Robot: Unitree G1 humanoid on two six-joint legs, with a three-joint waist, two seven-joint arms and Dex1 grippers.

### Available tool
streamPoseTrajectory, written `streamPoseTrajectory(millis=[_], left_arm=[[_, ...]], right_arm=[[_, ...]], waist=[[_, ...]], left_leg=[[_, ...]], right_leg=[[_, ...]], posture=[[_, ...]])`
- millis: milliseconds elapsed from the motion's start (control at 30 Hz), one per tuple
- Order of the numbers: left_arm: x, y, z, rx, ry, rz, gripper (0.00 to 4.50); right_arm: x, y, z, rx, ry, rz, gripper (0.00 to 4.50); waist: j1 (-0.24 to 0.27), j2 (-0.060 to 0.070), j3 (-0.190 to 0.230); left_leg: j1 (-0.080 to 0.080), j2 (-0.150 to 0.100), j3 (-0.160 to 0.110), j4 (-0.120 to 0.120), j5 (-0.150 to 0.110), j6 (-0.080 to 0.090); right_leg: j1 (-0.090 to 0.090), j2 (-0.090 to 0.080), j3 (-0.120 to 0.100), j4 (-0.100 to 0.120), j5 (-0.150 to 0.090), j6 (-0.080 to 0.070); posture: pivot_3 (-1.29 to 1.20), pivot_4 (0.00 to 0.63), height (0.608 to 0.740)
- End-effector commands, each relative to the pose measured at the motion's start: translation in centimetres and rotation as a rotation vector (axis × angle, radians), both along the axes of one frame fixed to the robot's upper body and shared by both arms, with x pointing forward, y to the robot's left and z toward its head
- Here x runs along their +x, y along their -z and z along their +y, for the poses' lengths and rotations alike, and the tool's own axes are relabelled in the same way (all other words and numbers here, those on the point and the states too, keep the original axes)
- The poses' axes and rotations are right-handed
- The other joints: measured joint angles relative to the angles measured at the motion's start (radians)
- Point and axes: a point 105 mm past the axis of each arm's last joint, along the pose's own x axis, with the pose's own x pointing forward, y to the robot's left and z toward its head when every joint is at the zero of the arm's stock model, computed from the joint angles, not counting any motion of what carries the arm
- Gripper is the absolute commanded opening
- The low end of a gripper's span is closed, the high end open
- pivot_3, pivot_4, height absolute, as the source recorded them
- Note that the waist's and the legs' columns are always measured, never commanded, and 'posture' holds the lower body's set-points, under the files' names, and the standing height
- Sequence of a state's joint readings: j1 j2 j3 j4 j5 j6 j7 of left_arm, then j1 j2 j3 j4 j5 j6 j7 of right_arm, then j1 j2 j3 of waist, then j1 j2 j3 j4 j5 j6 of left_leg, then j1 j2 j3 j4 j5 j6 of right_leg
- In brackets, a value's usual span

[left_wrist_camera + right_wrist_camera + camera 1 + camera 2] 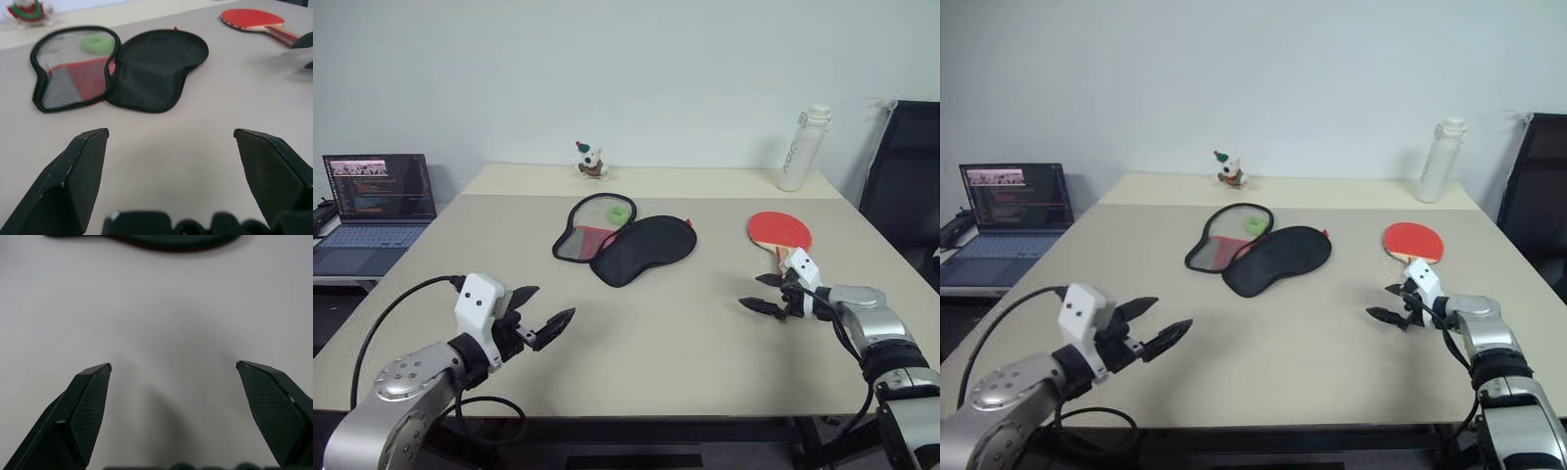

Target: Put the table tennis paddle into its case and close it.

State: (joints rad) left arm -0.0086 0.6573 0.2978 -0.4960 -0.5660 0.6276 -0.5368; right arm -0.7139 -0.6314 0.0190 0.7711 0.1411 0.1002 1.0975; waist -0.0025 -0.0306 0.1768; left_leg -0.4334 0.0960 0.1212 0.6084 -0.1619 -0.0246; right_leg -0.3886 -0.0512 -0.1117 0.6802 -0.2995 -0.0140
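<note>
Jaws spread wide and empty on both your grippers: left gripper hovers near you, right gripper just short of the table tennis paddle.

One paddle, one open case, one bottle, one laptop, one toy figure, one chair.

- Paddle: red face, light wooden handle.
- Case: one half black, the other red with black mesh and a green tag.
- Table: plain beige.
- Bottle: white.
- Toy: white, red and green.
</note>
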Motion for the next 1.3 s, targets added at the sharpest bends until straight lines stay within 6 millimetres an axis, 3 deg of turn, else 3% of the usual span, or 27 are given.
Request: streamPoseTrajectory(millis=[33,133,300,467,633,733,1067,1300], left_arm=[[0.5,-0.5,-0.7,0.008,0.035,-0.045,4.46],[1.1,-0.5,-0.6,0.006,0.042,-0.052,4.46],[1.0,-0.9,0.0,-0.026,0.045,-0.058,4.46],[0.0,-1.5,2.1,-0.011,0.006,-0.065,4.46],[-1.3,-2.1,5.7,0.036,-0.118,-0.089,4.46],[-1.9,-2.5,6.4,0.025,-0.153,-0.097,4.46],[-1.8,-3.3,6.8,0.043,-0.177,-0.109,4.46],[-0.7,-4.4,6.3,0.001,-0.119,-0.107,4.46]], right_arm=[[-0.7,-1.0,-0.4,-0.011,-0.022,-0.030,4.50],[-1.7,-0.3,-0.1,-0.013,-0.033,-0.020,4.50],[-2.5,-1.6,1.2,0.013,-0.045,-0.042,4.50],[-2.9,-3.1,3.5,0.050,-0.090,-0.055,4.50],[-2.4,-4.3,6.7,0.099,-0.150,-0.085,4.50],[-2.3,-5.2,8.1,0.108,-0.196,-0.097,4.50],[-1.5,-5.1,10.4,0.152,-0.231,-0.068,4.50],[-2.1,-5.2,12.7,0.194,-0.296,-0.006,4.50]], waist=[[0.001,0.000,0.000],[0.002,0.000,0.000],[-0.002,0.000,0.000],[-0.002,0.000,0.000],[-0.002,0.000,0.000],[-0.001,0.001,0.000],[0.001,0.000,0.000],[0.000,0.000,0.000]], left_leg=[[0.000,0.000,0.000,0.000,0.000,0.000],[0.000,0.000,0.000,0.000,0.000,0.000],[0.000,0.000,0.000,0.000,0.000,0.000],[0.000,0.002,0.001,0.000,0.000,0.000],[0.000,0.002,0.000,0.000,-0.001,-0.001],[0.000,0.003,0.000,0.000,-0.001,-0.001],[0.000,0.003,0.000,0.000,-0.001,0.000],[0.000,0.003,0.000,0.000,-0.001,0.000]], right_leg=[[0.000,0.000,0.000,0.000,0.000,0.000],[0.000,0.000,0.000,0.000,0.000,0.000],[0.000,0.000,0.001,0.000,0.000,0.000],[-0.001,0.002,0.001,0.000,0.000,0.000],[-0.001,0.001,0.001,0.000,0.000,0.000],[-0.002,0.001,0.001,0.000,0.000,0.000],[-0.001,0.000,0.000,0.000,-0.001,-0.001],[-0.001,0.000,0.000,0.000,-0.001,-0.001]], posture=[[0.00,0.150,0.740],[0.00,0.150,0.740],[0.00,0.150,0.740],[0.00,0.150,0.740],[0.00,0.150,0.740],[0.00,0.150,0.740],[0.00,0.150,0.740],[0.00,0.150,0.740]])
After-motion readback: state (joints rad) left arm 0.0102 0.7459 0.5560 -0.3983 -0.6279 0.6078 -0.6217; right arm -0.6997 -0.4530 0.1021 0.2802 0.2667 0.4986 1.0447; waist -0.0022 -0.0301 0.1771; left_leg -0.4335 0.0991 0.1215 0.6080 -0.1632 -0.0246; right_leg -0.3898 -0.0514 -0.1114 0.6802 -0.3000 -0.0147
